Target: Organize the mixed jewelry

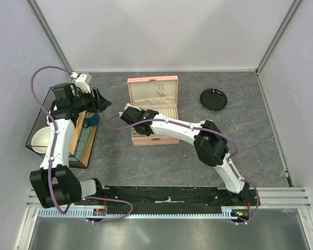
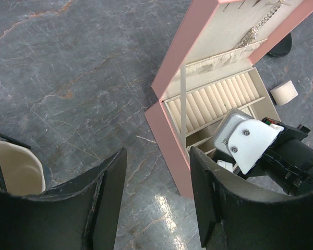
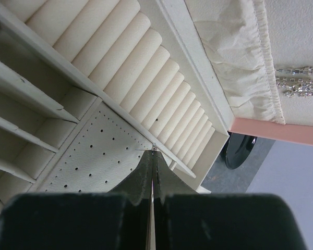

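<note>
The pink jewelry box [image 1: 152, 110] lies open mid-table, its lid [image 1: 152, 89] tilted back. My right gripper [image 3: 154, 152] is shut on a tiny silvery earring [image 3: 154, 148], which sticks out at the fingertips. It hangs just above the perforated cream panel [image 3: 94, 161], beside the ring rolls [image 3: 135, 67]. From above, the right gripper [image 1: 127, 115] is over the box's left end. Sparkly chains [image 3: 297, 86] hang inside the lid. My left gripper [image 2: 157, 156] is open and empty above the table, left of the box [image 2: 169, 140].
A round black disc [image 1: 214, 99] lies right of the box. A small beige pad [image 2: 284, 92] sits right of the box. At the left stands a black wire tray [image 1: 36, 122] with a white bowl [image 1: 39, 139]. Walls enclose the table.
</note>
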`<act>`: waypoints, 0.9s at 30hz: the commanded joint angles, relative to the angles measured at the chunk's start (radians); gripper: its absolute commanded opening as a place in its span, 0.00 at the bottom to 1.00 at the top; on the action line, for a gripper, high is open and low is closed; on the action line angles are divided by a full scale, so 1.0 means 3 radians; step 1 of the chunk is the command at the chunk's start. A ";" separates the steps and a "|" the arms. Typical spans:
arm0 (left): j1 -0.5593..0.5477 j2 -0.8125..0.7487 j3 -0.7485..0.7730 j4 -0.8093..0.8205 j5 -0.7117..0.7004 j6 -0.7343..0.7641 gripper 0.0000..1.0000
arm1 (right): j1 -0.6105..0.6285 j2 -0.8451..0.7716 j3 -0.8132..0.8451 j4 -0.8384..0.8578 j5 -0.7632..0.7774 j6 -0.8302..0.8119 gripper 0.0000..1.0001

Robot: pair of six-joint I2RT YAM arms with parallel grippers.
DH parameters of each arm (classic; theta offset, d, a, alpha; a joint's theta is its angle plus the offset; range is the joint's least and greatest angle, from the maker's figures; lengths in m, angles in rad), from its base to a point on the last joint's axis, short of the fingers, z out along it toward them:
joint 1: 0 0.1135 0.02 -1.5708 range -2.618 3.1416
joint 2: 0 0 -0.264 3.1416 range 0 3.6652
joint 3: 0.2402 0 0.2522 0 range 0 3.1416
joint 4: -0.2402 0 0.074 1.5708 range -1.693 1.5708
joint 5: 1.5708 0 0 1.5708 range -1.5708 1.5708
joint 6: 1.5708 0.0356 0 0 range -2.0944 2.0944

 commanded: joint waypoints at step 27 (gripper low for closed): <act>0.0035 0.0005 0.0089 0.0047 0.0124 -0.0100 0.59 | 0.0026 0.0050 -0.0004 0.0011 0.0025 0.0059 0.00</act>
